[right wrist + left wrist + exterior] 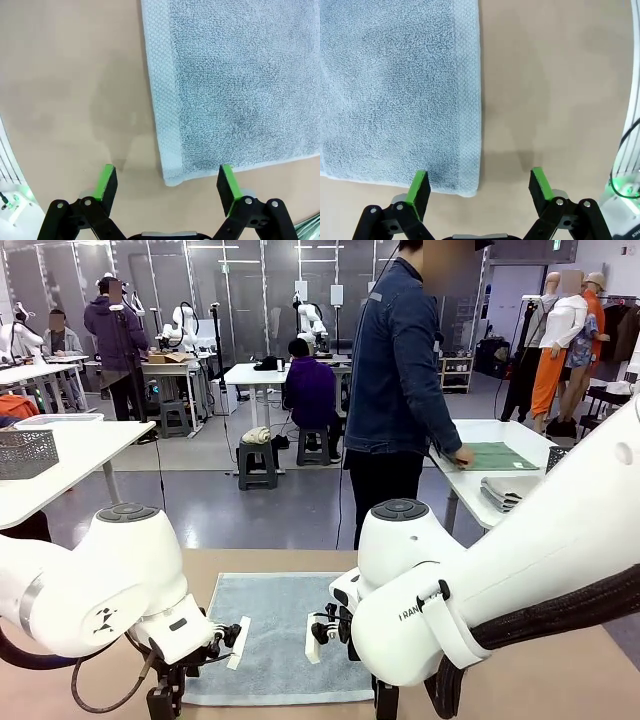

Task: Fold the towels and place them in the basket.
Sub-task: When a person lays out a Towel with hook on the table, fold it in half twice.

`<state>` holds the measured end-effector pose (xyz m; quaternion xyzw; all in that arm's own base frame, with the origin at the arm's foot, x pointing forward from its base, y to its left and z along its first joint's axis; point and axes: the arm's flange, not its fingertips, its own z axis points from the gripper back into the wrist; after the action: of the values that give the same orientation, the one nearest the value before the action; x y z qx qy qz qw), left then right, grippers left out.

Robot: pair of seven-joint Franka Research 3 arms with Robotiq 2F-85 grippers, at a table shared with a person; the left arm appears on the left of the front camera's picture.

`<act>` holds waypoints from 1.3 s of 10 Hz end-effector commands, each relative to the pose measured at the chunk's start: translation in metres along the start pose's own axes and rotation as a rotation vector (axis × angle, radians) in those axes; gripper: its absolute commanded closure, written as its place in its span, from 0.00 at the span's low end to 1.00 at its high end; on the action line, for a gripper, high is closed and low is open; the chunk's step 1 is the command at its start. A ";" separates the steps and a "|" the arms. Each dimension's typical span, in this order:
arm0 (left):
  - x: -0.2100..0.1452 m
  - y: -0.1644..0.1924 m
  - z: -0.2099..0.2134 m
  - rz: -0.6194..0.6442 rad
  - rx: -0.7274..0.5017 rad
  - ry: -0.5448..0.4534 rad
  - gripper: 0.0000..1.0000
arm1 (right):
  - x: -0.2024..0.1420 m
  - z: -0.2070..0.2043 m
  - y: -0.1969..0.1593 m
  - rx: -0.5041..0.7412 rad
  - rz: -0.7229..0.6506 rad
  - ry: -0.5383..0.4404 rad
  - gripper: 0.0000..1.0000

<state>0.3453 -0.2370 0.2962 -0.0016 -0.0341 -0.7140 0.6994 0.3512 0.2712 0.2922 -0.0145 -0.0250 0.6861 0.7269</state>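
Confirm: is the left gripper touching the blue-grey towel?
Cannot tell. Left wrist view: the open left gripper straddles the towel corner, one pad overlapping its edge, but height above it isn't readable.

A person (395, 360) in a denim jacket stands beside a white table (495, 430).

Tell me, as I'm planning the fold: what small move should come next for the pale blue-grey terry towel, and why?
The pale blue-grey terry towel lies flat and unfolded on the tan table. The left gripper and the right gripper are open, each straddling a near corner, nothing gripped. So probably lower both straight down onto those corners, ready to pinch.
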 end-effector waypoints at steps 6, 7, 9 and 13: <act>0.000 0.000 -0.003 -0.004 0.018 -0.007 0.00 | 0.001 -0.004 -0.001 -0.009 0.000 0.000 0.00; 0.000 0.000 -0.004 -0.008 0.035 0.000 0.12 | 0.000 -0.005 -0.002 -0.008 0.011 -0.010 0.00; 0.002 0.001 -0.005 -0.006 0.057 -0.008 0.20 | 0.000 -0.009 -0.005 -0.030 0.014 -0.015 0.09; 0.003 0.002 -0.006 -0.002 0.060 0.003 0.20 | -0.001 -0.013 -0.008 -0.034 0.012 -0.012 0.09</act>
<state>0.3475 -0.2399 0.2964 0.0021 -0.0480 -0.7148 0.6977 0.3564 0.2699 0.2857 -0.0147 -0.0347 0.6850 0.7276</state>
